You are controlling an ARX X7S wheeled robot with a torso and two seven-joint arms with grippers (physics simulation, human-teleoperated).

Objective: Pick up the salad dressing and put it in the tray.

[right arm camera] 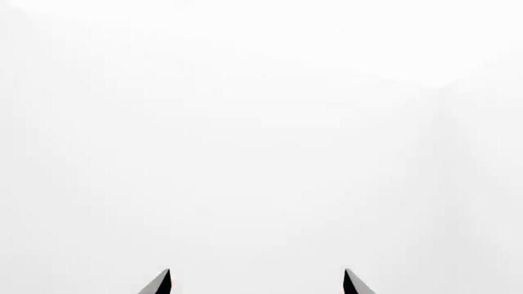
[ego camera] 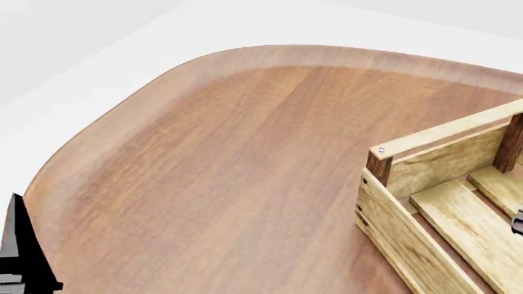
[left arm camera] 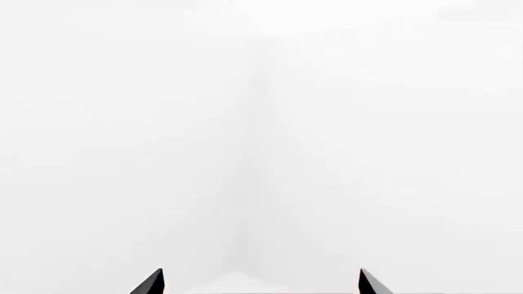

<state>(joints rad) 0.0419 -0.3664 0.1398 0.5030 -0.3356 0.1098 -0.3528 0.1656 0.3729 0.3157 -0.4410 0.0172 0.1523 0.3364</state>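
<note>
— What's the surface like?

— A reddish-brown wooden table (ego camera: 245, 171) with a rounded, raised edge. White floor and walls lie beyond it. Both wrist views face blank white walls.

— Going left to right?

— A black piece of the left arm (ego camera: 21, 251) sits at the lower left edge. The middle of the table is plain wood. At the right stands the tray (ego camera: 408, 233), a crate of pale slats with dark brown corner posts, cut off by the frame. Its near long side runs from the corner post toward the lower right.

— The salad dressing?

— No view shows it.

— The claws?

— The left gripper (left arm camera: 261, 285) and right gripper (right arm camera: 257, 285) both have their tips spread wide, holding nothing.
</note>
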